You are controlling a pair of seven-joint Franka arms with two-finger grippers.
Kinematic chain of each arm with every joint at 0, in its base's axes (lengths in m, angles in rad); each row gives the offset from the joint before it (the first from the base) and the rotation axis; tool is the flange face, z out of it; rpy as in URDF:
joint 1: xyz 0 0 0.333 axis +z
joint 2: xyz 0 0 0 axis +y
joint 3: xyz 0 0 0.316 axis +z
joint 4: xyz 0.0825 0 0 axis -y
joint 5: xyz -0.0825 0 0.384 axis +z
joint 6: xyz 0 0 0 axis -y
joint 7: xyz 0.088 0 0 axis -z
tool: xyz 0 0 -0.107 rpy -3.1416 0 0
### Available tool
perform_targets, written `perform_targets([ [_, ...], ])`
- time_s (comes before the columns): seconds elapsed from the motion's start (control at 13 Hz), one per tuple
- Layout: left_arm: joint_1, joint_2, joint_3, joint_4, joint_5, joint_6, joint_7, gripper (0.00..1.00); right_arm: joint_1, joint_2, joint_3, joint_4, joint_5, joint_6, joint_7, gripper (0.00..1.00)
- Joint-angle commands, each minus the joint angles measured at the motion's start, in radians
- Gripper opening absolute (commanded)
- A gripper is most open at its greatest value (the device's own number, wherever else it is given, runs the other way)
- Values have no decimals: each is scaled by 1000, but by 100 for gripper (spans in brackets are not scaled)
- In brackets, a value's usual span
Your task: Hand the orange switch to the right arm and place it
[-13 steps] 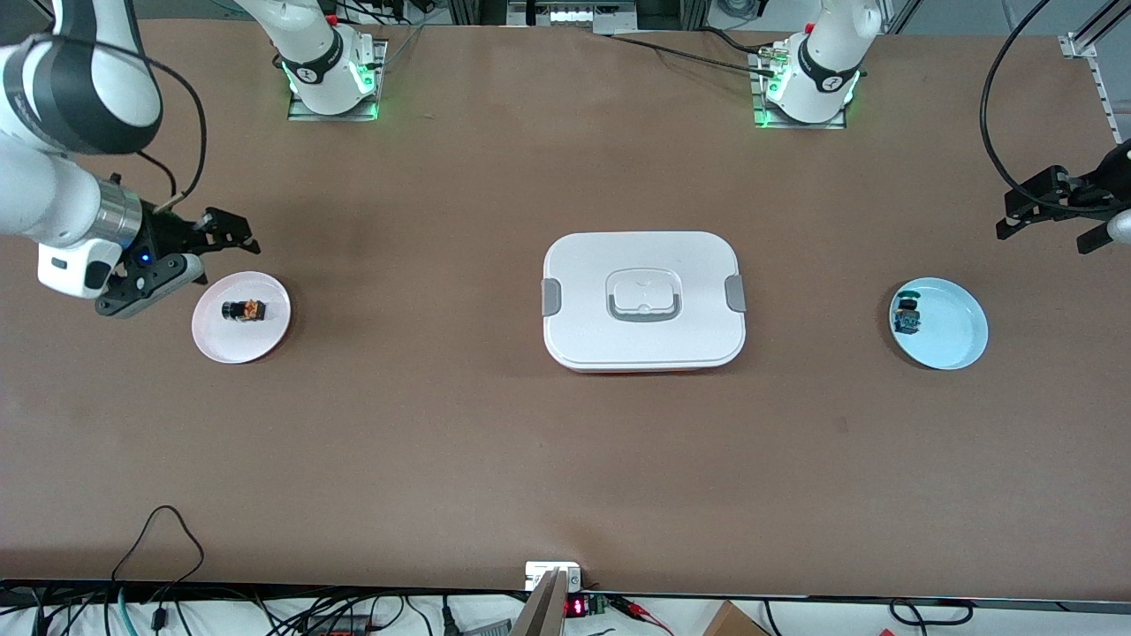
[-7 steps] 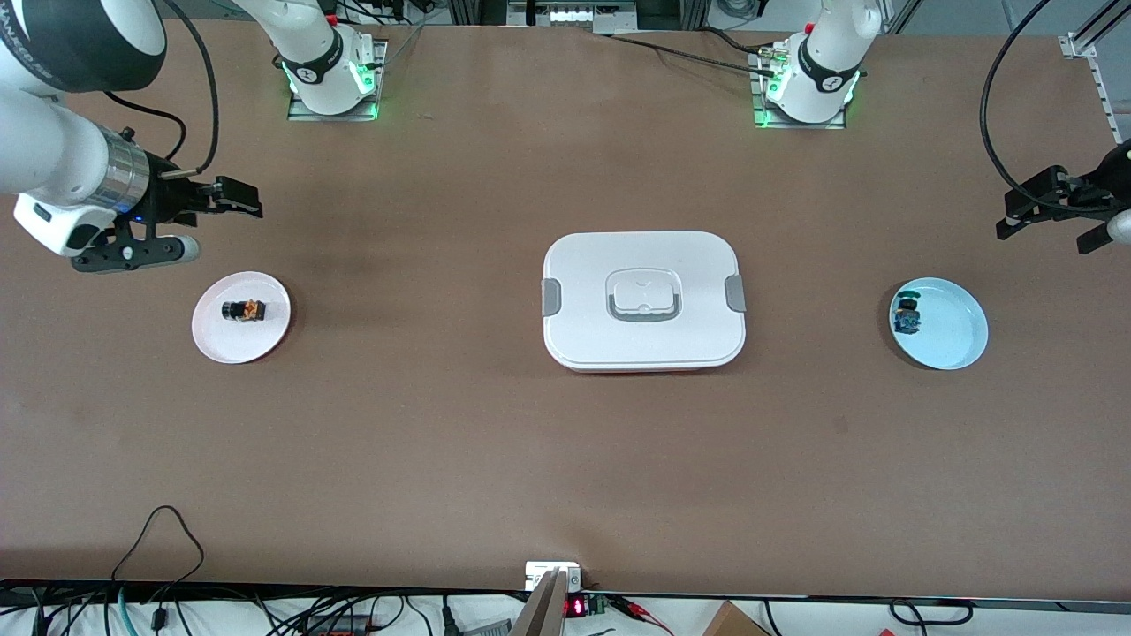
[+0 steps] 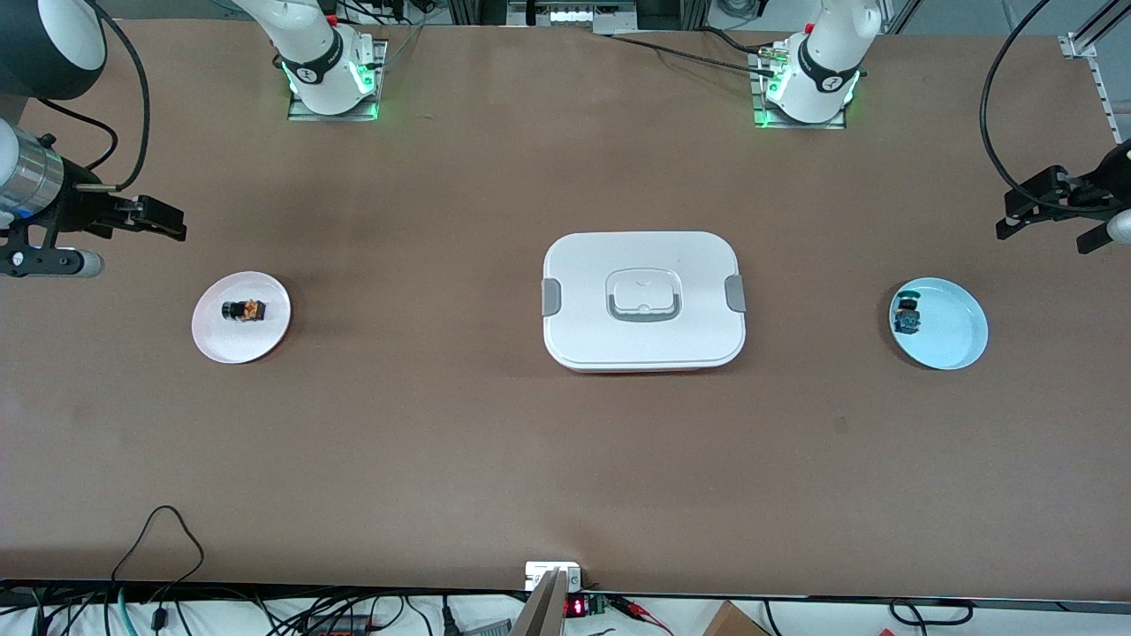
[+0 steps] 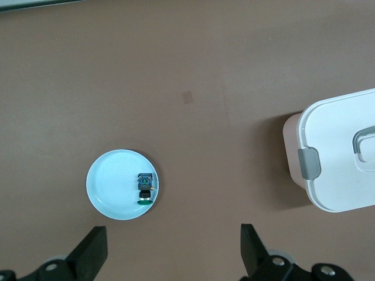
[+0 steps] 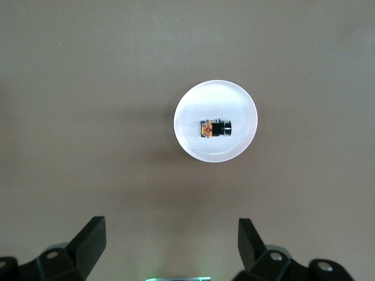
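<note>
Moved since prior frames: R gripper (image 3: 132,231) has pulled up and away from the pink plate (image 3: 269,340) toward the R arm's end of the table; I see nothing else shifted.
R gripper: hangs empty over bare table just off the plate, fingers spread wide; its wrist view shows both fingers (image 5: 88,237) well apart w/ nothing between.
Orange switch (image 3: 243,310): lies on its side in the middle of the pink plate, orange end toward the table centre, nothing touching it.
Task status: I judge the placing done, switch already down at the R arm's end; only the retreat is left.
White box (image 3: 643,300): lid on, mid-table, well apart from both plates.
Blue plate (image 3: 959,340): holds the blue/teal switch (image 3: 906,315), near its rim on the box side, untouched.
L gripper (image 3: 1051,212): waits high over the L arm's end of the table, jaws open, empty; fingers (image 4: 94,252) wide in its wrist view.
Risk 1: if I command another descent, R gripper could clip the plate rim and slide it, since the plate sits loose on the table.
Risk 2: switch lies loose, so I judge any knock to the plate could slide it off.
Risk 3: R arm's cable (image 3: 132,79) loops near the wrist; a fast swing may snag it.
</note>
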State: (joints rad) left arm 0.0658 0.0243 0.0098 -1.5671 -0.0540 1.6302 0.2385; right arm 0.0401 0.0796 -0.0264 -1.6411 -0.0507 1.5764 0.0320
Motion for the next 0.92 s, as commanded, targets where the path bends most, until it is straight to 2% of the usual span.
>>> perform_targets([
  [0.0,-6,14,-2,28,28,-13,-13,100,0,-114,6,-164,-11,127,23,100],
  [0.08,-6,14,-2,28,28,-13,-13,100,-2,-142,5,-204,-5,155,22,100],
  [0.15,-6,14,-1,27,28,-13,-13,100,0,-141,6,-198,-2,148,16,100],
  [0.38,-6,14,-1,27,28,-13,-12,100,1,-116,6,-135,0,116,-27,100],
  [0.84,-6,14,-1,27,28,-13,-11,100,-2,-115,6,-94,2,76,-35,100],
])
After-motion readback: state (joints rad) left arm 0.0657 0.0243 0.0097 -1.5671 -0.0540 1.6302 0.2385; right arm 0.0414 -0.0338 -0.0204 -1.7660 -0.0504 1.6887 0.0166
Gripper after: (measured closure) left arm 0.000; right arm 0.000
